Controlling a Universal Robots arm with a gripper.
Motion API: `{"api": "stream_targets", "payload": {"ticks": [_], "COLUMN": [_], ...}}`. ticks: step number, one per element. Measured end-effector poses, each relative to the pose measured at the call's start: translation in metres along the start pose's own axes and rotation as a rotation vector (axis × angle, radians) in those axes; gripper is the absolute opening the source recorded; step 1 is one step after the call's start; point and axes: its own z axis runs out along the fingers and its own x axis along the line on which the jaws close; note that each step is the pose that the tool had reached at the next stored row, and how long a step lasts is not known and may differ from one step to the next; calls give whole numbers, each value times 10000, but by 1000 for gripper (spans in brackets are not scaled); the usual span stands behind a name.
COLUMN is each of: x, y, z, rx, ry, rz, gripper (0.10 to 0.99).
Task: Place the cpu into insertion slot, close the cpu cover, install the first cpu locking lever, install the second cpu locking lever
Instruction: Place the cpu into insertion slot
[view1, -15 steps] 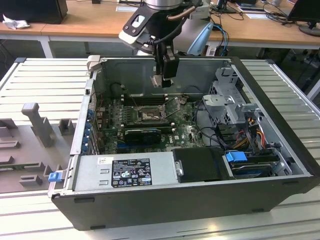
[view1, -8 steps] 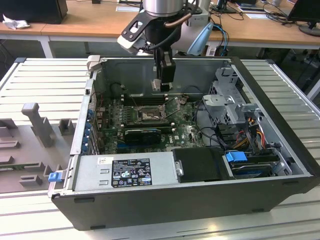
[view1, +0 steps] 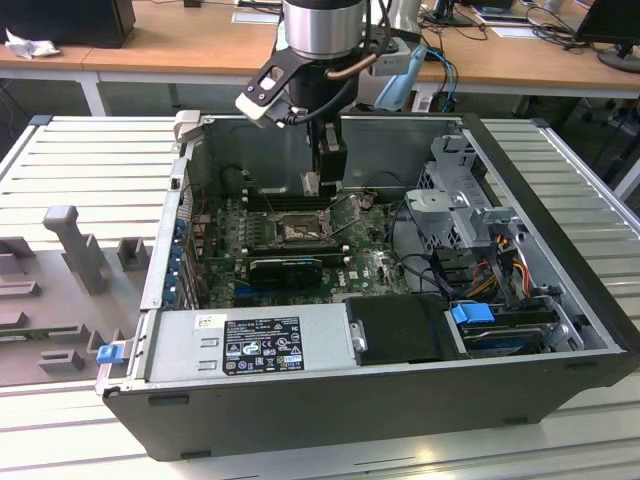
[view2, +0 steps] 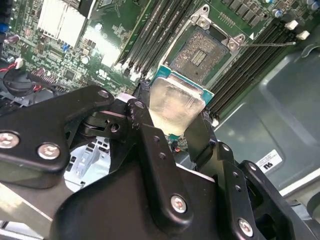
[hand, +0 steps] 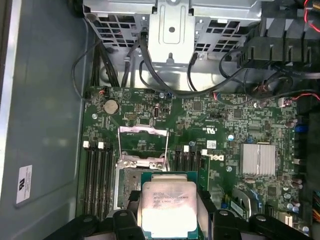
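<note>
On the exterior view's left, a grey tray (view1: 60, 250) with bumps lies on the table (view1: 100, 150). Next to it sits a big open computer box (view1: 400, 420). A silver power box (view1: 250, 345) fills its near side. A green board (view1: 222, 250) lies flat on the bottom.

In the middle of the board is the square slot (view1: 298, 230). In the second wrist view you can see its dark middle, and the slot (view2: 200, 50) has nothing in it. The cover (hand: 142, 131) is flipped up and open beside it.

The gripper (view1: 313, 188) reaches down into the box, just past the slot. Its two black fingers (view2: 145, 125) pinch the chip (view2: 175, 102) by two of its edges. The chip's shiny grey top faces up. It hangs in the air over one edge of the slot and is not in it yet.

On the exterior view's right stand a metal cage (view1: 450, 200) and a bunch of coloured wires (view1: 500, 262).
</note>
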Motion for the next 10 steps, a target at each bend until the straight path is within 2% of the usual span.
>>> {"api": "stream_targets", "payload": {"ticks": [2, 4, 5, 10], "x": [10, 31, 49, 53], "y": [-3, -13, -54, -101], "z": [39, 115, 171, 261], "rx": [-3, -4, -4, -5], "ry": [-10, -17, -29, -36], "rz": [135, 197, 208, 200], "gripper": [529, 529, 529, 529]}}
